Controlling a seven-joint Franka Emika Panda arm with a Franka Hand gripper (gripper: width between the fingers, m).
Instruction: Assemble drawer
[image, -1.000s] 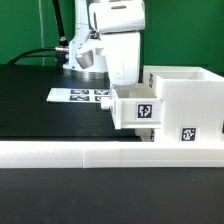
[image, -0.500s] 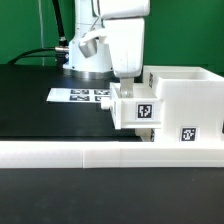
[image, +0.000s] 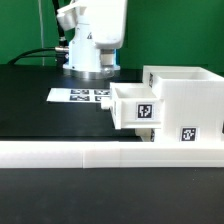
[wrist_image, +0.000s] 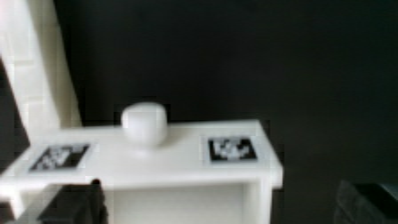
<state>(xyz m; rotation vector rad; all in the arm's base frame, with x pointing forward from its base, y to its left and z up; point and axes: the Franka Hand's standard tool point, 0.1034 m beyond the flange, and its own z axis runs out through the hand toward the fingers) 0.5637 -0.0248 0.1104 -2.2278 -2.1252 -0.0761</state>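
Observation:
The drawer's white casing (image: 185, 92) stands at the exterior view's right. A smaller white tray (image: 133, 106) with a black-and-white tag sticks out of its side. My gripper (image: 102, 52) hangs above and to the exterior view's left of that tray, clear of it. In the wrist view the tray's front (wrist_image: 160, 165) shows a round white knob (wrist_image: 144, 128) between two tags. The dark fingertips (wrist_image: 68, 206) stand wide apart on either side of the tray's hollow. The gripper (wrist_image: 214, 206) is open and empty.
The long low white rail (image: 100, 153) runs along the front of the black table. The marker board (image: 84, 96) lies flat behind the tray. The arm's base (image: 88, 66) stands at the back.
The gripper was low in the tray's hollow. It has risen and moved toward the exterior view's left, away from the tray. The tray has not visibly shifted.

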